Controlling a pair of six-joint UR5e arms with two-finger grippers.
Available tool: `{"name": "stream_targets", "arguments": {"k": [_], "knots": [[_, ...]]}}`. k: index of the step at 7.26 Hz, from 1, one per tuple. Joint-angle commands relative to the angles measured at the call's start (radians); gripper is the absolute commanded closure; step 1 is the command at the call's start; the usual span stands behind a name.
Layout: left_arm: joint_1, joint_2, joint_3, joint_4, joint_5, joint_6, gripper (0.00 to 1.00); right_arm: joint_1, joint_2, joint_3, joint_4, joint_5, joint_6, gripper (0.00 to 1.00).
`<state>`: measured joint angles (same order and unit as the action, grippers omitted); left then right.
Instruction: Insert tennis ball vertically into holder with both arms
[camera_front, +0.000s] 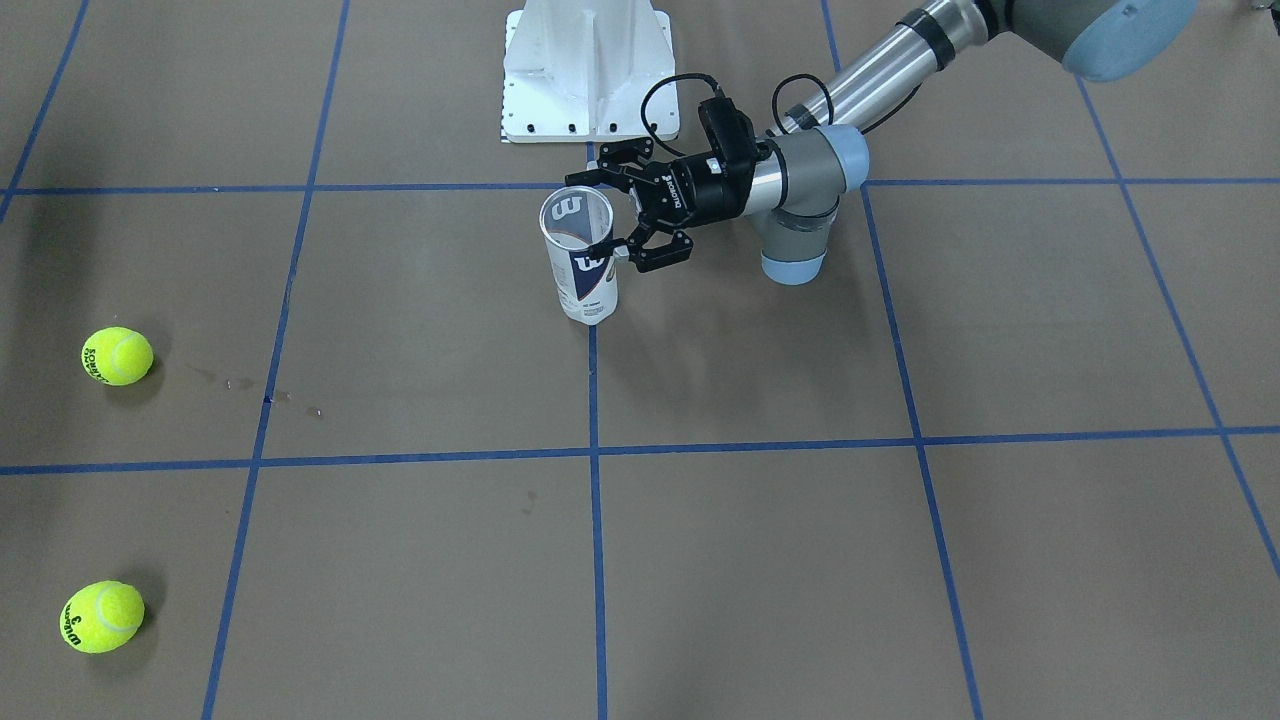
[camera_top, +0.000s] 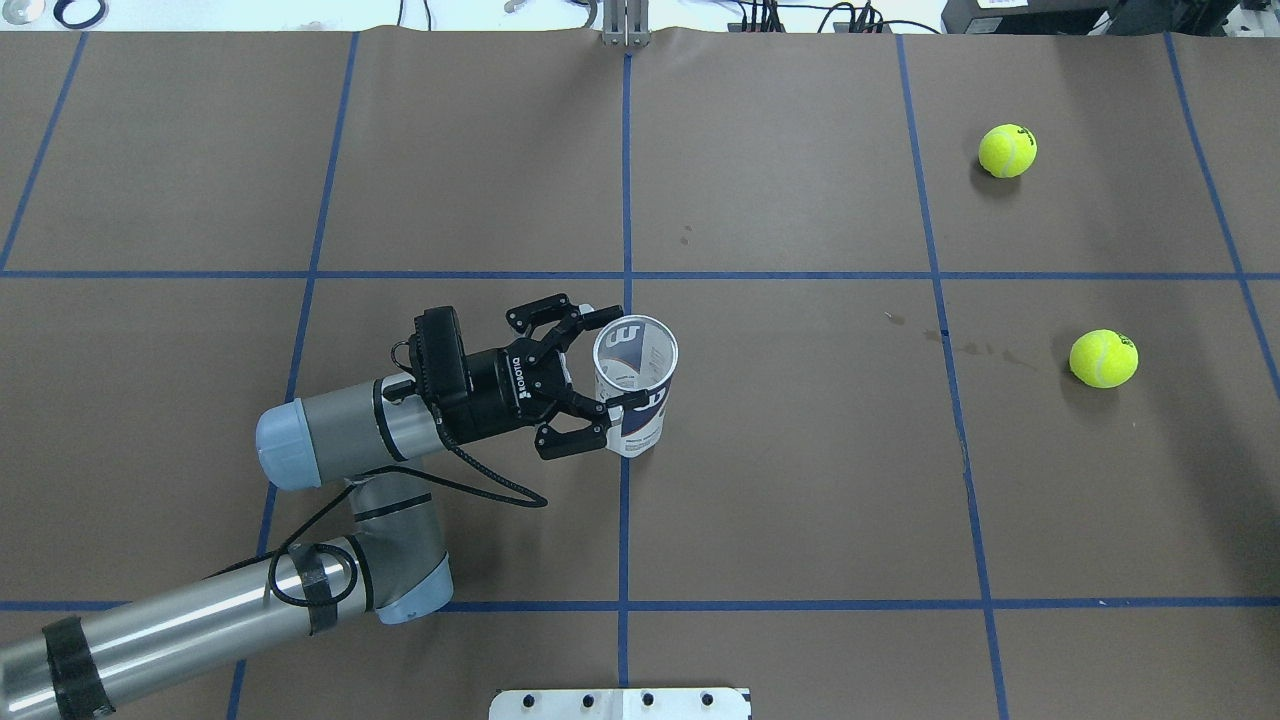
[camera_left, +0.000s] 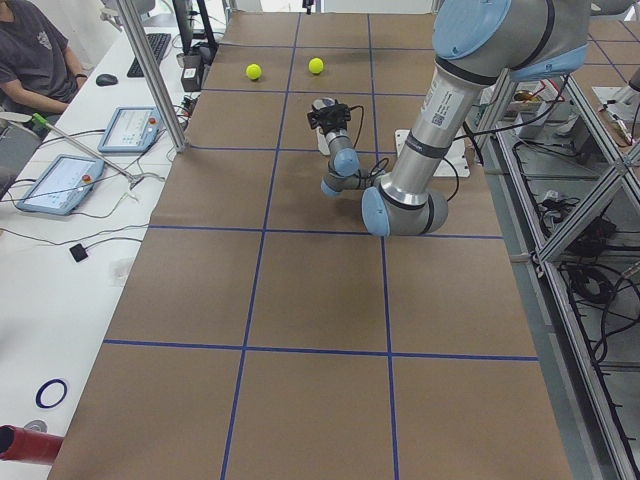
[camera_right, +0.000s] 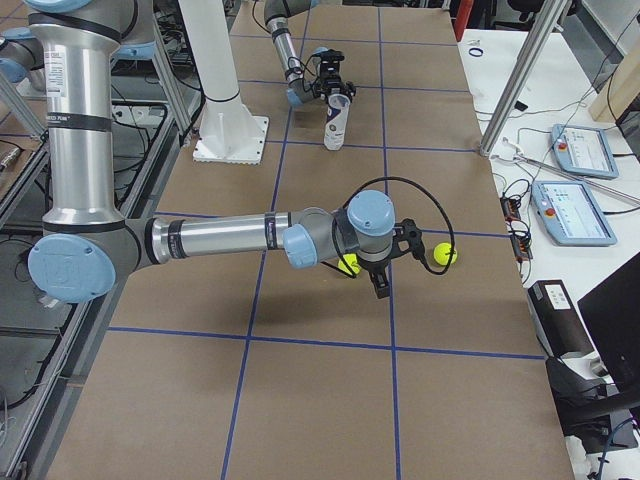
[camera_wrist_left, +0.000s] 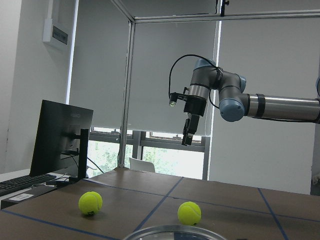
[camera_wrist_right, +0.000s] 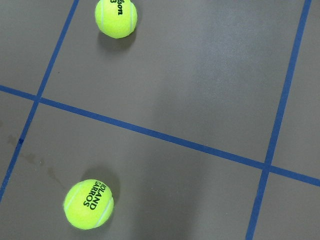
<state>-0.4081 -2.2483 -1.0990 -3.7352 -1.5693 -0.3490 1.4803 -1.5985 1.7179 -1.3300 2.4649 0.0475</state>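
My left tool (camera_top: 605, 359) reaches in level from the side and is opening around the holder (camera_top: 643, 412) near its rim, leaving it upright, mouth up, on the tabletop (camera_top: 800, 500). My right tool (camera_wrist_left: 187, 133) points straight down above two tennis balls (camera_wrist_right: 89, 204). I cannot tell whether it is spread.

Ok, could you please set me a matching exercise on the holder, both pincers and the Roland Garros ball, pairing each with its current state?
Things:
1. holder
2. left pincer
3. right pincer
4. Roland Garros ball

States:
A. hanging in the air, pointing down
B. lying free, nothing touching it
C. standing upright, mouth open upward
D. straddling the holder near its rim

Pairs: 1-C, 2-D, 3-A, 4-B
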Motion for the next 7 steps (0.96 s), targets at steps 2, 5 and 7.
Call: {"name": "stream_targets", "arguments": {"k": [2, 5, 7], "knots": [[-0.001, 0.003, -0.004, 0.002, 0.000, -0.002, 0.00, 0.000, 0.002, 0.002, 0.000, 0.000, 0.000, 0.01], [-0.001, 0.003, -0.009, 0.006, 0.000, -0.005, 0.00, 0.000, 0.003, 0.012, 0.002, 0.000, 0.000, 0.01], [-0.001, 0.003, -0.012, 0.011, 0.000, -0.005, 0.00, 0.000, 0.002, -0.001, -0.001, 0.003, 0.005, 0.01]]}}
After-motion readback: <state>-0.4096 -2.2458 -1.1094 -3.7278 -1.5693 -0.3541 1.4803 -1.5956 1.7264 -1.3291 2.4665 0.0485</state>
